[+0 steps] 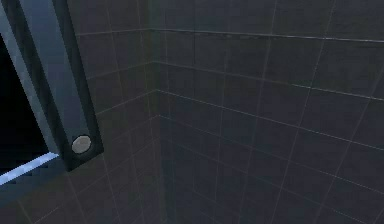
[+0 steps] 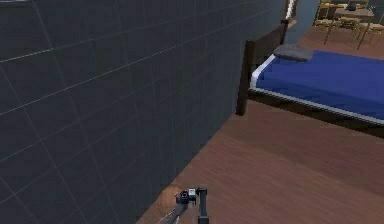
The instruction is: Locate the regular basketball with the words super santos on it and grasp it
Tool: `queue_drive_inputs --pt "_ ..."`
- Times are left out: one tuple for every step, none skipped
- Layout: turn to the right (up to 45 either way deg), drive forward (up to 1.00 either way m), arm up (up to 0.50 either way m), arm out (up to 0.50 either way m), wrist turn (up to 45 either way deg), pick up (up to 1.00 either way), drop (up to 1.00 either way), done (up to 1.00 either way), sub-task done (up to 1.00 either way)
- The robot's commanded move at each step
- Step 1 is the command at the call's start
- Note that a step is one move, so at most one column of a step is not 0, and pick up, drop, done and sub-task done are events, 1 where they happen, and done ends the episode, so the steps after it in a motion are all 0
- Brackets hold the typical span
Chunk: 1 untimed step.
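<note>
The gripper (image 2: 181,199) shows low in the arm side view, at the end of the dark arm bar rising from the bottom edge. Its far end stands at a round orange-brown ball, close to the foot of a dark tiled wall (image 2: 110,110). In the forward view a dark tiled wall corner (image 1: 156,90) stands very near ahead.
A blue-grey door frame (image 1: 50,70) with a round knob (image 1: 81,144) leans at the forward view's left. A dark wooden bed (image 2: 320,80) with a blue cover and grey pillow stands at the arm side view's right. Wooden floor (image 2: 280,170) lies open before the bed. Chairs (image 2: 350,20) stand far beyond.
</note>
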Motion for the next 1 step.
queue_drive_inputs --pt "0.0 0.0 0.0 0.0 45.0 0.0 0.0 0.0 0.0"
